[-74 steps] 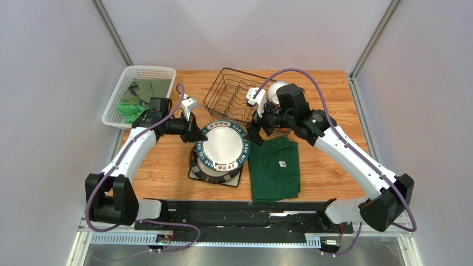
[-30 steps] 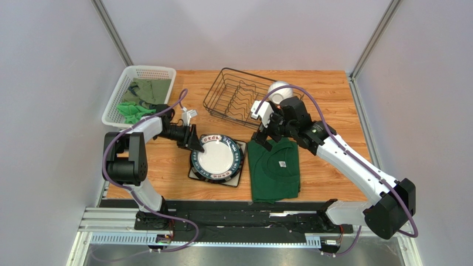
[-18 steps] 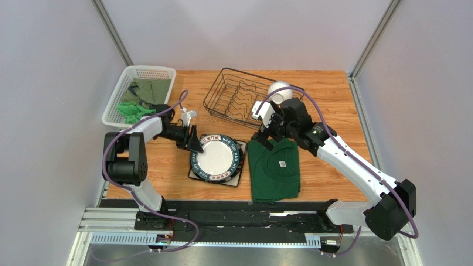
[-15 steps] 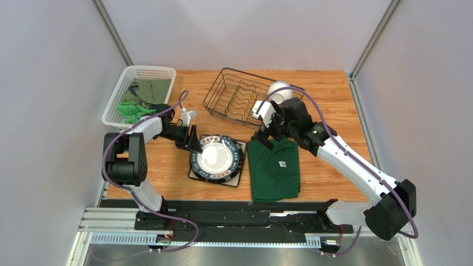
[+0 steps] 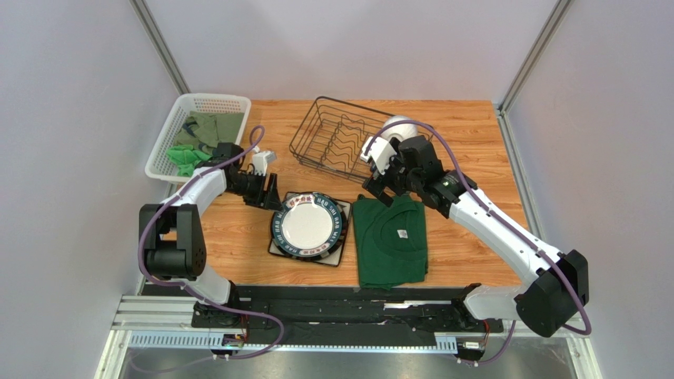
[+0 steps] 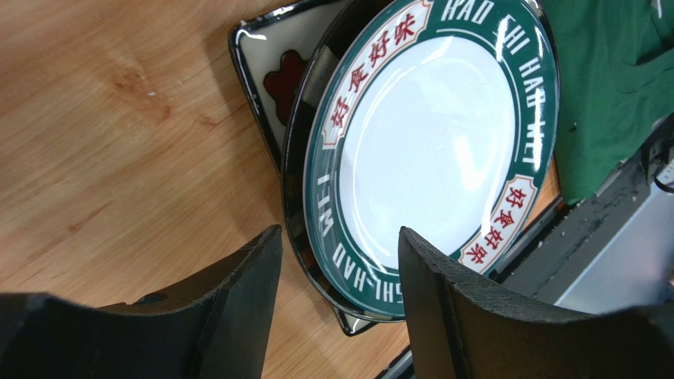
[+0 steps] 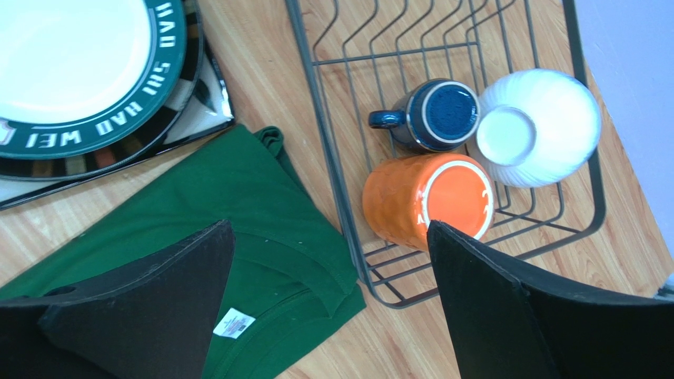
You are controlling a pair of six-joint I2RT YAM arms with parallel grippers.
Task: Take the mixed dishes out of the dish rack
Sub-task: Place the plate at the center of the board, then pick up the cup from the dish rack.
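"Three plates lie stacked on the worktop."

"What's left?"

"The orange mug, blue mug and bowl sit in the rack. The left claw by the plates and the right claw near the mugs are spread, empty."

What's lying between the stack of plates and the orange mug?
In the right wrist view: a corner of the green shirt, a strip of bare table, then the rack's wire wall.
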